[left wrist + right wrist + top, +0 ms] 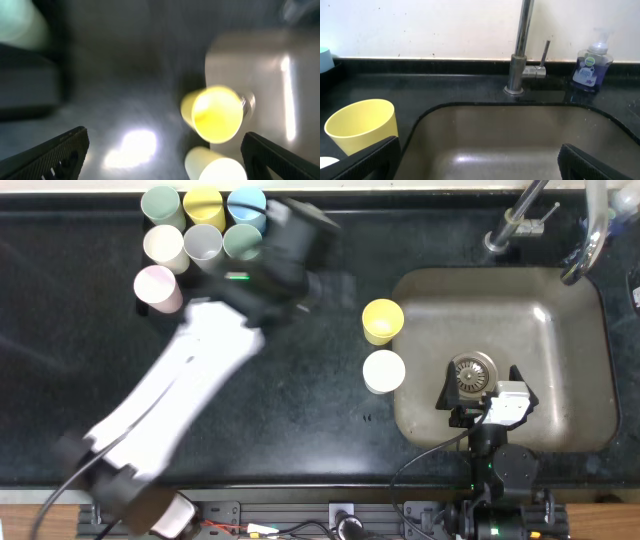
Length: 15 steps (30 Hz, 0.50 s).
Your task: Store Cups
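Observation:
Several pastel cups stand grouped on the black counter at the back left, with a pink cup at the group's near edge. A yellow cup and a white cup stand apart by the sink's left rim. My left gripper hangs open and empty above the counter between the group and these two, facing the yellow cup and the white cup. My right gripper is open and empty, low over the sink basin, with the yellow cup off to its side.
The steel sink takes up the right side, with a drain under the right arm. A faucet and a soap bottle stand behind it. Bare black counter lies in the middle.

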{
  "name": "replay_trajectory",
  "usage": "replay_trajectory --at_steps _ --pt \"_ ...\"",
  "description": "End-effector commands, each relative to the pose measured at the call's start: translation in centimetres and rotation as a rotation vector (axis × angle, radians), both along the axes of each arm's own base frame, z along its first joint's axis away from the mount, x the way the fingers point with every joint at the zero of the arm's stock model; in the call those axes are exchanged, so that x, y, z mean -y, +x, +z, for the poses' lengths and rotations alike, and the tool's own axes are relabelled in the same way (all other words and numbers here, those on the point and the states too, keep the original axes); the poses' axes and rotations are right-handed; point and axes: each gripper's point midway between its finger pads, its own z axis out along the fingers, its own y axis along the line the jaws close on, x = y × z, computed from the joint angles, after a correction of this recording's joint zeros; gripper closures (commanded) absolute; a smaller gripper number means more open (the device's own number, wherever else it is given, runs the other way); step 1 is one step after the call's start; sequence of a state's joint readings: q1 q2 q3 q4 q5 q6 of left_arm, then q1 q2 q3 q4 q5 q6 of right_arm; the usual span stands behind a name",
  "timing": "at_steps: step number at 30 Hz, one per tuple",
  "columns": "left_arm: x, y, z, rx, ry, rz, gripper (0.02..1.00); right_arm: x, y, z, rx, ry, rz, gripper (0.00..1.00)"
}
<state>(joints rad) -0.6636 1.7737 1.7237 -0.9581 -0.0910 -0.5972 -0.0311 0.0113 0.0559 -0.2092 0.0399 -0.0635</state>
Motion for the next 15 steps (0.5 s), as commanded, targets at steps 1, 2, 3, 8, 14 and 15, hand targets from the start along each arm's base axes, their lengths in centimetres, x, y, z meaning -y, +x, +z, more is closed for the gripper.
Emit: replay_trajectory --at_steps 1,2,3,8,14,15 --pt "2.4 -1.4 -3.7 -0.077 0.039 -0.001 0.018 -0.2 0.0 0.5 0.019 0.005 0.011 0.005" --pt "2.8 -1.3 -4.4 -0.090 0.041 -0.006 0.018 -0.2 0.0 0.5 0.020 0.005 0.011 0.005" --pt "3.1 -1.3 -4.9 -0.100 0.037 -0.012 0.018 -0.2 0.0 0.5 0.020 0.005 0.011 0.005" --pt "4.7 -0.4 -7.2 -0.126 0.006 -0.031 0.018 -0.2 0.0 0.5 0.020 0.005 0.011 0.005" --pt "5.2 -0.2 -9.5 -0.181 0.000 -0.019 0.018 -0.2 0.0 0.5 0.020 0.005 0.011 0.007" --pt "5.3 -0.2 -9.8 -0.188 -0.001 -0.018 0.018 -0.2 0.0 0.5 0.019 0.005 0.011 0.005"
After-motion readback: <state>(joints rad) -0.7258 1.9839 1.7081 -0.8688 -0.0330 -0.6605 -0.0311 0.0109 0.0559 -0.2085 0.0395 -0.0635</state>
